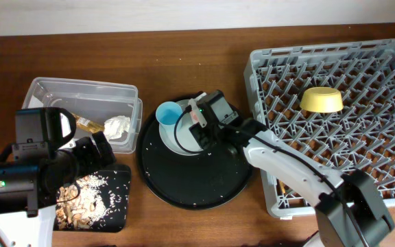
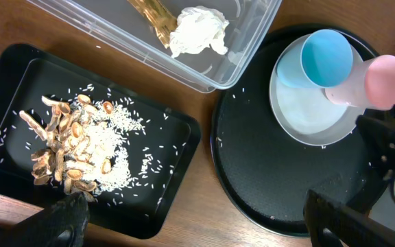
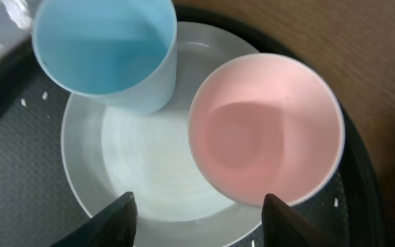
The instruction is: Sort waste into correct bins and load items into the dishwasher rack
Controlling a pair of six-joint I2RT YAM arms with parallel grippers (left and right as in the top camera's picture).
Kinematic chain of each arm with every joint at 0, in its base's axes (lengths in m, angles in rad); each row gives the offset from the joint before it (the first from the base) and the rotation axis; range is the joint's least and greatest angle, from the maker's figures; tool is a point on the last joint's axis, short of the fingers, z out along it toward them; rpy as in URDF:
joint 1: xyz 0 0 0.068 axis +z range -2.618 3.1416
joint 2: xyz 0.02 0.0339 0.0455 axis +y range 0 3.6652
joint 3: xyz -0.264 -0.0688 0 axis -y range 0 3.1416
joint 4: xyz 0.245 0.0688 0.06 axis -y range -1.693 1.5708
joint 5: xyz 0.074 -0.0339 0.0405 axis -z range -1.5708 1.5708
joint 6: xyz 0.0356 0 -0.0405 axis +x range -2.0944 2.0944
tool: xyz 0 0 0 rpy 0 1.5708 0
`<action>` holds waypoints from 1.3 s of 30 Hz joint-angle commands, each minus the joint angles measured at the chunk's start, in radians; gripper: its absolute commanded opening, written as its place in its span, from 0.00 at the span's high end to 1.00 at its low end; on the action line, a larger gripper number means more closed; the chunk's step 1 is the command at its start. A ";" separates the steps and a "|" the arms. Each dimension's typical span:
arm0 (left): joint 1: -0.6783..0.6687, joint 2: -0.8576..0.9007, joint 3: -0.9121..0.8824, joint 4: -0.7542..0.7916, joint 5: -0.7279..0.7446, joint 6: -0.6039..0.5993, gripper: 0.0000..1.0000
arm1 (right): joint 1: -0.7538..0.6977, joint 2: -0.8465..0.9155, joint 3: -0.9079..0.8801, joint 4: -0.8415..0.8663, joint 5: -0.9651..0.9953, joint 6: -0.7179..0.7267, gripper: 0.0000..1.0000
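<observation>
The blue cup (image 1: 169, 113) (image 3: 101, 48) and the pink cup (image 3: 266, 127) (image 2: 386, 81) stand on the grey-blue plate (image 1: 177, 143) (image 3: 142, 165) on the round black tray. My right gripper (image 3: 199, 213) (image 1: 201, 130) is open just above the plate, its fingertips flanking the near edge of the pink cup. The napkin (image 2: 197, 29) and wrapper stick (image 2: 153, 17) lie in the clear tub (image 1: 81, 86). Food scraps (image 2: 81, 147) lie in the shallow black tray (image 2: 19, 75). The yellow bowl (image 1: 321, 100) sits in the rack (image 1: 260, 58). My left gripper (image 2: 201, 226) is open and empty over the table between the two trays.
The round black tray (image 1: 197, 182) lies between the tub and the rack, with a few crumbs on it. The left arm's body (image 1: 26, 171) covers the table's front left. Rice grains are scattered across the shallow black tray.
</observation>
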 commanded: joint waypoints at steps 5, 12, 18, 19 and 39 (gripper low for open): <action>0.001 -0.004 0.010 0.002 -0.004 0.015 0.01 | 0.006 0.004 -0.002 0.086 0.034 -0.237 0.43; 0.001 -0.004 0.010 0.002 -0.004 0.015 0.01 | 0.006 0.110 -0.002 0.158 -0.004 -0.282 0.44; 0.001 -0.004 0.010 0.002 -0.004 0.015 0.01 | 0.006 0.086 -0.001 0.138 -0.004 -0.250 0.96; 0.001 -0.004 0.010 0.002 -0.004 0.015 0.01 | 0.006 0.057 0.001 0.138 -0.008 -0.247 0.96; 0.001 -0.004 0.010 0.002 -0.004 0.015 0.01 | -0.878 0.196 -0.060 -0.280 -1.570 -0.251 0.96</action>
